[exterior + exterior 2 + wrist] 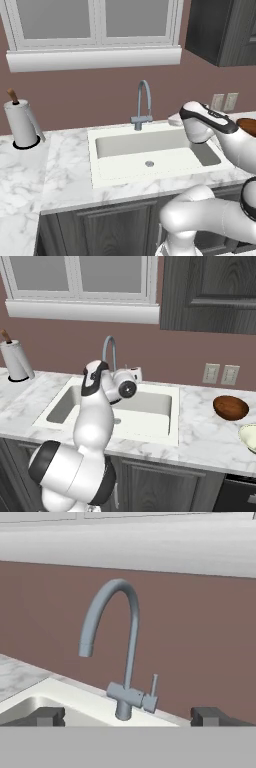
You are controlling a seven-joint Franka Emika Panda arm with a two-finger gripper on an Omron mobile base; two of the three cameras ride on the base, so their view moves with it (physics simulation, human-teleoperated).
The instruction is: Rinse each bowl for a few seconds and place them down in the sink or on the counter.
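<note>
- Bowl, glossy reddish-brown, shallow and round (pixel 230 407): one counted; upright on the counter, right of the sink and below two wall outlets (pixel 220 374); a sliver of it shows at the right edge of the left base view.
- Second dish, pale cream-green (pixel 248 437): one, cut off by the right edge, near the brown bowl but apart from it; too little shows to tell more.
- Sink, wide rectangular off-white basin (pixel 120 167): one; round metal drain (pixel 149 163) in its floor, nothing else lying in it.
- Faucet, grey gooseneck with a small side lever (pixel 122 657): one, at the back rim of the sink, its spout arching over the basin.
- Counter, white marble with grey veins (pixel 65 175): bare stretch left of the sink, a narrower strip along the front edge, open surface right of the sink up to the bowl.
- Paper towel roll, white, on a dark-based stand (pixel 21 124): one, far left by the wall.
- Gripper, two dark fingers (pixel 128 717): jaws spread fully wide, holding nothing, above the sink and facing the faucet.
</note>
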